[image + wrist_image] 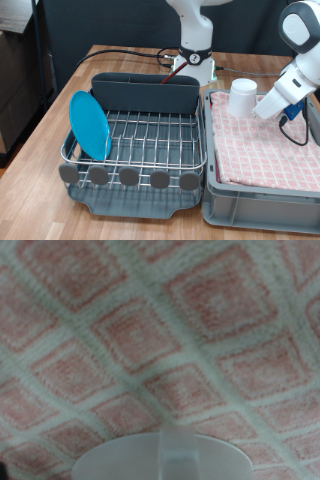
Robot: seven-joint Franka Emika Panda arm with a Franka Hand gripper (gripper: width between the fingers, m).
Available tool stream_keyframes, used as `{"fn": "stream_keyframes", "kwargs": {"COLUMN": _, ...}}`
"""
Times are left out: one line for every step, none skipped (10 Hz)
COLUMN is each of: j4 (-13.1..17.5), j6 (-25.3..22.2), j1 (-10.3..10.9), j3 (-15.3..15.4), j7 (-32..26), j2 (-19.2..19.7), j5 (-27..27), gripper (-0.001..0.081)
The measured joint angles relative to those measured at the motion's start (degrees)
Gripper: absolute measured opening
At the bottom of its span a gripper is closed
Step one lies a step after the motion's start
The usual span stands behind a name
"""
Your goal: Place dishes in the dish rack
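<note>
My gripper (pixel 254 101) is at the exterior view's right, over the grey crate, and is open beside the white mug (pixel 241 95), which stands on the pink checked cloth. In the wrist view the mug's pale round rim (pixel 160 458) fills the lower edge with the cloth behind it; the fingers are blurred there. The light-blue plate (pixel 89 124) stands on edge in the left slots of the silver wire dish rack (pixel 150 140). A thin brown stick, likely the wooden spoon (pixel 167 77), pokes out of the dark grey caddy (pixel 145 93).
The grey crate (pixel 262 195) with pink checked cloth (pixel 265 145) stands directly right of the rack. The robot base (pixel 195 62) and a black cable are behind the caddy. Grey knobs (pixel 130 177) line the rack's near edge above the drip tray (pixel 140 205).
</note>
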Motion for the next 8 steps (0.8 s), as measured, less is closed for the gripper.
{"fn": "stream_keyframes", "kwargs": {"j4": -0.16, "j6": 0.33, "j1": 0.0, "j3": -0.05, "j7": 0.09, "j2": -0.01, "j5": -0.05, "gripper": 0.0803}}
{"fn": "stream_keyframes", "kwargs": {"j4": -0.29, "j6": 0.51, "j1": 0.0, "j3": -0.05, "j7": 0.24, "j2": -0.02, "j5": -0.06, "gripper": 0.0803}}
{"fn": "stream_keyframes", "kwargs": {"j4": -0.39, "j6": 0.58, "j1": 0.0, "j3": -0.05, "j7": 0.41, "j2": -0.03, "j5": -0.06, "gripper": 0.0563}}
{"fn": "stream_keyframes", "kwargs": {"j4": -0.49, "j6": 0.65, "j1": 0.0, "j3": -0.02, "j7": 0.65, "j2": -0.04, "j5": -0.06, "gripper": 0.0401}}
{"fn": "stream_keyframes", "kwargs": {"j4": -0.56, "j6": 0.72, "j1": 0.02, "j3": 0.03, "j7": 0.94, "j2": -0.04, "j5": -0.06, "gripper": 0.0401}}
{"fn": "stream_keyframes", "kwargs": {"j4": -0.61, "j6": 0.87, "j1": 0.02, "j3": 0.09, "j7": 1.03, "j2": -0.04, "j5": -0.04, "gripper": 0.0217}}
{"fn": "stream_keyframes", "kwargs": {"j4": -0.61, "j6": 1.0, "j1": 0.02, "j3": 0.11, "j7": 1.03, "j2": -0.04, "j5": 0.01, "gripper": 0.0217}}
{"fn": "stream_keyframes", "kwargs": {"j4": -0.61, "j6": 1.09, "j1": 0.02, "j3": 0.13, "j7": 1.03, "j2": -0.08, "j5": 0.05, "gripper": 0.0069}}
